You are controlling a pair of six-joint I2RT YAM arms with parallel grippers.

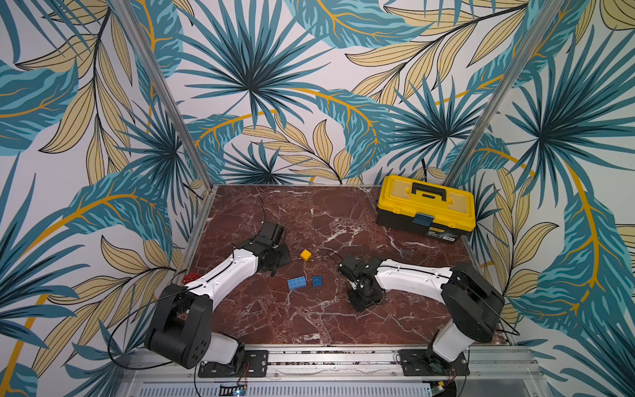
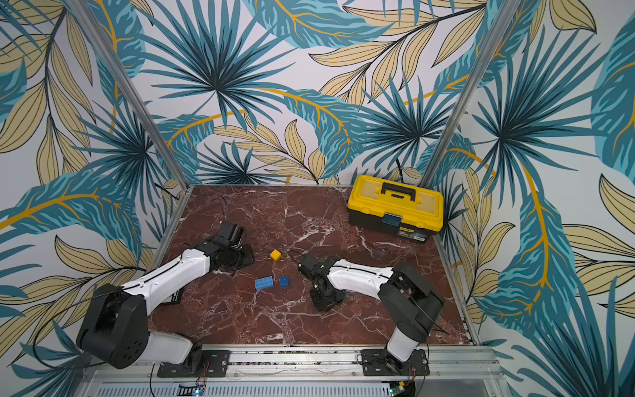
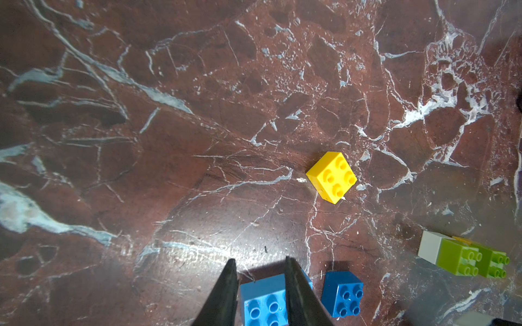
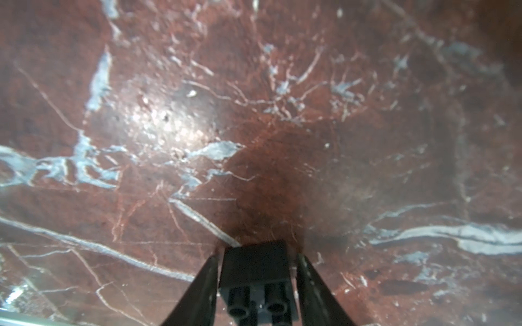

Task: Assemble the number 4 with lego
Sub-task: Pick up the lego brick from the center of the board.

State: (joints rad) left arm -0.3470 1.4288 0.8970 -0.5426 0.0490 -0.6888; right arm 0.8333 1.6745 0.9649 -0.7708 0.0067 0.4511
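A yellow brick (image 1: 305, 254) (image 2: 275, 254) (image 3: 332, 176) sits mid-table. Nearer the front lie a longer light-blue brick (image 1: 297, 283) (image 3: 264, 299) and a dark-blue square brick (image 1: 317, 281) (image 3: 343, 293), studs up. My left gripper (image 3: 260, 259) hangs above the light-blue brick's end, open and holding nothing. A joined piece of white and lime-green bricks (image 3: 463, 255) lies on its side; the right arm hides it in both top views. My right gripper (image 4: 257, 256) (image 1: 362, 295) is low over the table, closing on a black brick (image 4: 255, 265) with its studs towards the camera.
A yellow-and-black toolbox (image 1: 426, 206) stands closed at the back right corner. The red marble table (image 1: 309, 319) is walled by patterned panels on three sides. A small red object (image 1: 190, 277) shows beside the left arm at the table's left edge.
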